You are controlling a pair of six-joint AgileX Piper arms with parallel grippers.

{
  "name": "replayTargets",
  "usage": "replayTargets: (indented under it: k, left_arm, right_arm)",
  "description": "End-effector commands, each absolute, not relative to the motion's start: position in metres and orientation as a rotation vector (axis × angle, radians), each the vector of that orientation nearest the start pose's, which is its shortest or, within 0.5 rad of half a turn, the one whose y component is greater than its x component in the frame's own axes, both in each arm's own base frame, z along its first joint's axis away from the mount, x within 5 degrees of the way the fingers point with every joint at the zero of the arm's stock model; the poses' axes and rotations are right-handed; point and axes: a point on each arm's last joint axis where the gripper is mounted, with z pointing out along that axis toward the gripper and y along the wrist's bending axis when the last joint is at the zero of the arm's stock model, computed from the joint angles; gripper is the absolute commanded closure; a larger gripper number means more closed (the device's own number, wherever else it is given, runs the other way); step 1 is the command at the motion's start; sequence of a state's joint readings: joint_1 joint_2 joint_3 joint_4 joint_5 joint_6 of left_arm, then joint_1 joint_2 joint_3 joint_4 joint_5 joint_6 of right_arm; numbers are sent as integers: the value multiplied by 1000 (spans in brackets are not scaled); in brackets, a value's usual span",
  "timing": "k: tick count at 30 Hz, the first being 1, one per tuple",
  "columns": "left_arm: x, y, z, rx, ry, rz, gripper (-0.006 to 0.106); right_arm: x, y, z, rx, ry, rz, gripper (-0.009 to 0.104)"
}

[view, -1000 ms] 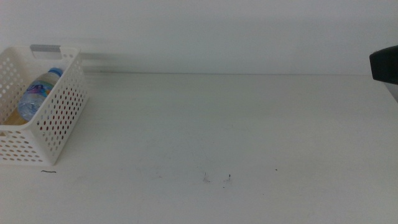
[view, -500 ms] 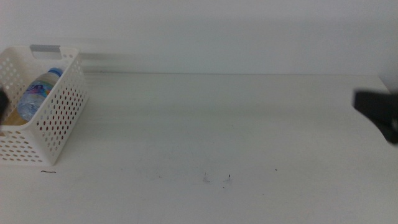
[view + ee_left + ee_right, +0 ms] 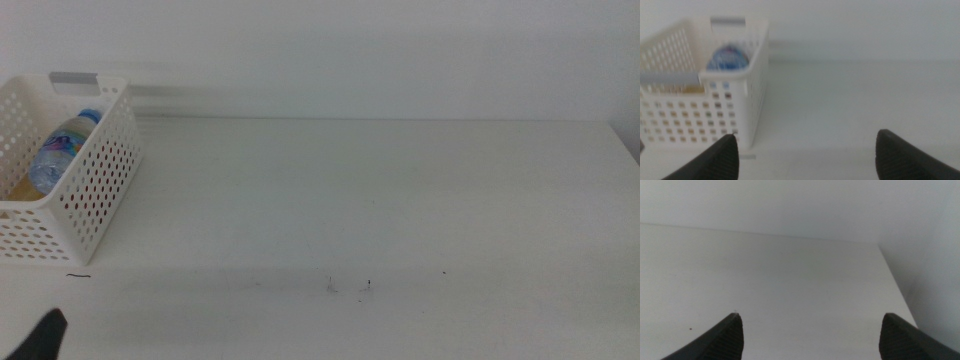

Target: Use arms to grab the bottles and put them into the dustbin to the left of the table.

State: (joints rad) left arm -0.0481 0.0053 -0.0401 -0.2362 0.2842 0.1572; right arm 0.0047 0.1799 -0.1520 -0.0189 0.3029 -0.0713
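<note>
While only its dark tip shows at the near left corner of the middle view, the left gripper [image 3: 805, 150] hangs with jaws spread wide and nothing between them; the right gripper [image 3: 810, 332] is likewise wide and empty over the bare table [image 3: 400, 200]. Farther left, the dustbin [image 3: 95, 190] holds the blue-capped water bottle [image 3: 58, 150] lying inside, something yellowish beneath it

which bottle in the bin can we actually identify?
The blue-capped water bottle, lying tilted in the dustbin. Beside it only a tan patch shows, too hidden to identify. Left gripper faces the bin, empty.
</note>
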Motion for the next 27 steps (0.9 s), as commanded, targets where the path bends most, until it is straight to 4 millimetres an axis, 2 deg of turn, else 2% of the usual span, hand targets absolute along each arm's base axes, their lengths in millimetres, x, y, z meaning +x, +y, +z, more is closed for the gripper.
replayTargets:
  k: [1, 9, 27]
  left_arm:
    - [55, -8, 191, 17, 1734, -149, 7]
    - [55, -7, 193, 14, 1705, -139, 7]
    - [56, -7, 195, 22, 1685, -122, 7]
  right_arm:
    - [59, -1, 217, -91, 1758, -98, 14]
    - [55, -2, 188, -116, 1761, -133, 14]
    - [54, 1, 185, -46, 1800, -27, 14]
